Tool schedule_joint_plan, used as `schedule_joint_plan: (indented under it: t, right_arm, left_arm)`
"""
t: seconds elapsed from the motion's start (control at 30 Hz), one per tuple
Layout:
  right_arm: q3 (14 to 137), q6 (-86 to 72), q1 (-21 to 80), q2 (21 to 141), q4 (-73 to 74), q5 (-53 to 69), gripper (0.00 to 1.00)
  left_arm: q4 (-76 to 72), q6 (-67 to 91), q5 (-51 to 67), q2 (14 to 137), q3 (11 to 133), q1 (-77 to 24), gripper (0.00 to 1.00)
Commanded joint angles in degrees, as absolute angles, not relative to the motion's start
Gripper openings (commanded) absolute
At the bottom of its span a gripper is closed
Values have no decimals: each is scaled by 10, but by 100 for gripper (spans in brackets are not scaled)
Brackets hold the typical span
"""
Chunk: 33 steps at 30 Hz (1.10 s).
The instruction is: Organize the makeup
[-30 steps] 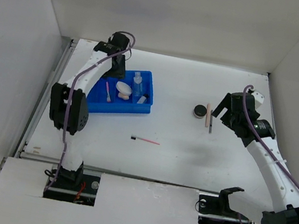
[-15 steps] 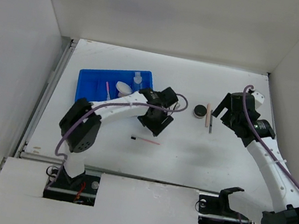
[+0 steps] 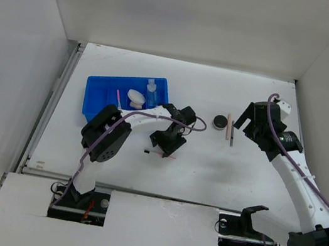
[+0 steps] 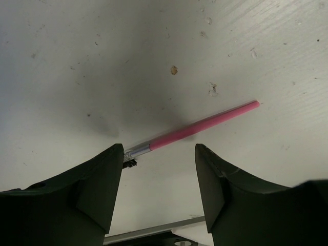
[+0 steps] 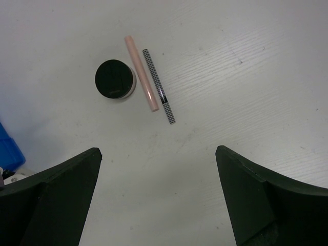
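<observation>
Risk: we judge the left end effector (image 4: 159,164), half open and empty above the pink-handled brush (image 4: 195,127), may roll it aside if closing off-centre.

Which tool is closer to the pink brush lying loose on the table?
Left. The left tool hangs open right above the brush; the right tool is far off to its right, beyond the jar.
</observation>
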<state>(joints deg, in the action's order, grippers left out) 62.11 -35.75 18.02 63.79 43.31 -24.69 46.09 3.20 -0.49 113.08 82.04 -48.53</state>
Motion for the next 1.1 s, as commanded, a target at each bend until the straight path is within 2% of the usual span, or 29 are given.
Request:
schedule_joint_plan:
  t: [0.0, 0.2, 0.27, 0.37, 0.5, 0.53, 0.6, 0.8, 0.93, 1.03, 1.07]
  right_arm:
    - [636, -351, 178, 626, 433, -259, 99]
    - [636, -351, 178, 626, 428, -259, 99]
    - [631, -351, 178, 626, 428, -253, 99]
    - [631, -351, 178, 626, 428, -253, 99]
    - [631, -351, 178, 626, 428, -253, 99]
    - [631, -351, 178, 626, 428, -253, 99]
    - [631, -351, 178, 626, 428, -253, 99]
    - [626, -351, 178, 626, 428, -253, 99]
    - [626, -351, 178, 626, 423, -248, 99]
    - [626, -351, 178, 631, 417, -243, 99]
    - [626, -351, 178, 631, 417, -243, 99]
  left_arm:
    - [478, 16, -21, 1132, 813, -484, 54]
    - [461, 16, -20, 1119, 785, -484, 49]
    - [456, 21, -28, 1136, 785, -484, 41]
    - [440, 32, -40, 1142, 785, -484, 37]
    - [427, 38, -21, 1153, 780, -484, 23]
    - [427, 38, -16, 1153, 787, -484, 12]
    - [434, 38, -11, 1160, 796, -484, 0]
    - [492, 21, 75, 1115, 854, -484, 0]
    - [535, 7, 92, 1042, 910, -484, 0]
    - [527, 26, 76, 1002, 933, -455, 0]
    - [526, 36, 69, 987, 941, -416, 0]
